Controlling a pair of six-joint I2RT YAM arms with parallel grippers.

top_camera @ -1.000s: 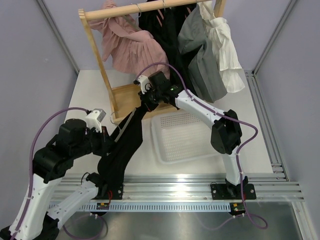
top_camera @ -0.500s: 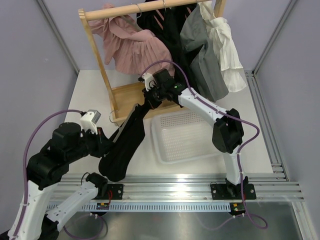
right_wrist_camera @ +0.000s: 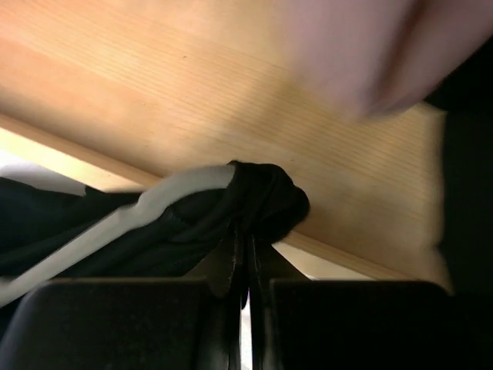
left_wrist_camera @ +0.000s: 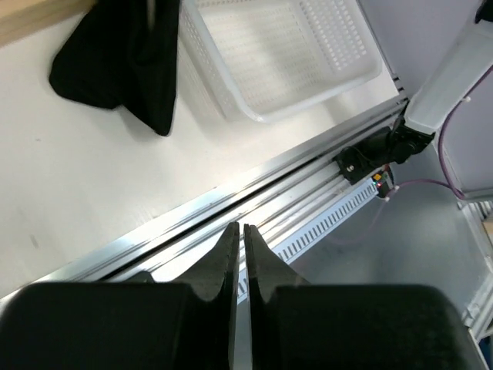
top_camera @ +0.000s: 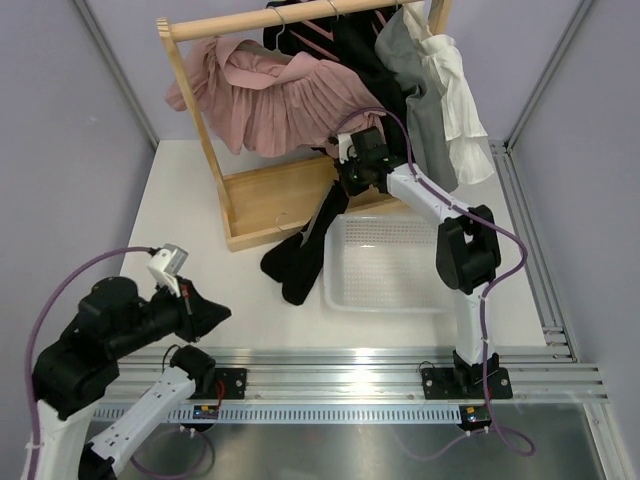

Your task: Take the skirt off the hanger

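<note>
The black skirt (top_camera: 303, 257) hangs from my right gripper (top_camera: 349, 181) down onto the table beside the basket. In the right wrist view my right gripper (right_wrist_camera: 248, 231) is shut on a bunched end of the skirt (right_wrist_camera: 266, 199), just above the rack's wooden base (right_wrist_camera: 231, 100). A white strip (right_wrist_camera: 115, 223) runs along the fabric; I cannot tell whether it is the hanger. My left gripper (top_camera: 213, 312) is shut and empty, raised at the near left, apart from the skirt. In the left wrist view its jaws (left_wrist_camera: 240, 231) are closed over the table's near rail, with the skirt (left_wrist_camera: 115, 62) far ahead.
A white perforated basket (top_camera: 385, 300) sits right of the skirt, also in the left wrist view (left_wrist_camera: 362, 69). The wooden rack (top_camera: 265, 200) at the back holds a pink garment (top_camera: 270, 100), black clothes (top_camera: 330, 45), and grey (top_camera: 415, 60) and white (top_camera: 455, 100) garments. Metal rails (top_camera: 350, 365) line the near edge.
My left gripper has stayed shut at the near left, and the skirt has moved away from it. My right gripper has carried the skirt's top right and back; its lower end now rests by the basket.
</note>
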